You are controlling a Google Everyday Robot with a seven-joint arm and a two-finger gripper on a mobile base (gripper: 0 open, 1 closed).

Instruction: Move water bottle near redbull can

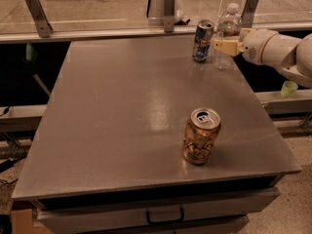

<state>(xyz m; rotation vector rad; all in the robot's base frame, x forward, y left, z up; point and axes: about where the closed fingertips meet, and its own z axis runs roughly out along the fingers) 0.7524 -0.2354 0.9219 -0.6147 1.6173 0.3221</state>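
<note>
The water bottle (229,30), clear with a white cap, stands upright at the table's far right corner, just right of the redbull can (202,40), a small gap between them. The can is slim, blue and silver, and upright. My gripper (225,46) reaches in from the right on a white arm (273,50) and is opening around the bottle's lower middle. One pale finger (223,46) crosses the front of the bottle; the other is hidden behind it. The bottle's base appears to rest on the tabletop.
A wider gold-orange can (201,136) stands upright near the front right of the grey table (122,121). A rail with metal posts (168,6) runs along the back edge. A small green cup (288,87) sits off the table at the right.
</note>
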